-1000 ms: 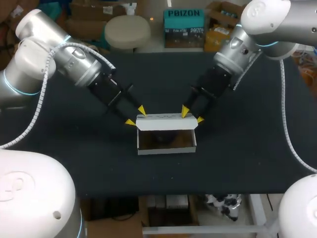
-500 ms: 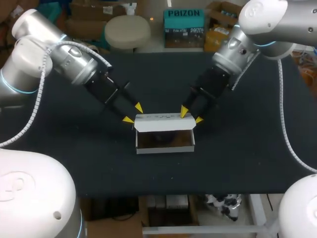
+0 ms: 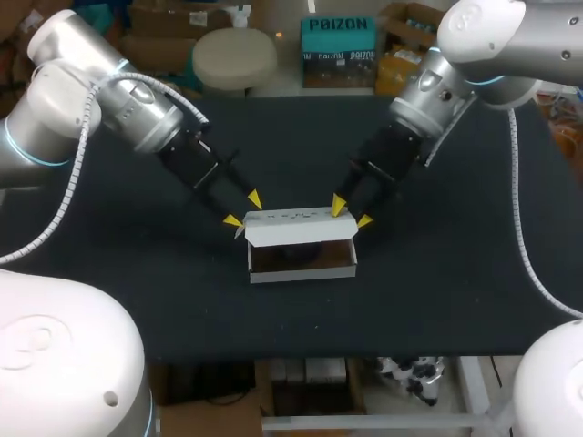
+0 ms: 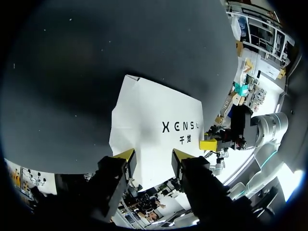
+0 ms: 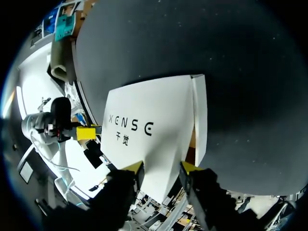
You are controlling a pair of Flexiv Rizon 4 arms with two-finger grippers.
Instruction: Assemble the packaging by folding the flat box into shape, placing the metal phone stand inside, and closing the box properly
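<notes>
The left gripper (image 3: pixel 244 209) and right gripper (image 3: pixel 352 213), fingers spread apart, have pushed the white lid (image 3: pixel 299 228) lower over the box (image 3: pixel 301 271). Closing looks about half done.

Your two arms: white and silver shells, black wrists, yellow tips.

Your left arm (image 3: pixel 137 109) and right arm (image 3: pixel 437 86) each join glossy white, rounded joint housings to a brushed silver link, and a thin light-blue ring (image 3: pixel 16 150) marks a seam between shells. A white ribbed cable (image 3: pixel 80 155) runs along the outside of your left arm, and a thinner white cable (image 3: pixel 524 218) runs beside your right. Each wrist ends in a black, blocky body. On the left gripper (image 3: pixel 244 209) and right gripper (image 3: pixel 352 213) you see two black fingers capped with bright yellow, wedge-shaped tips (image 4: pixel 126 155). Large white domed housings (image 3: pixel 64 364) fill the near corners of the head view.
</notes>
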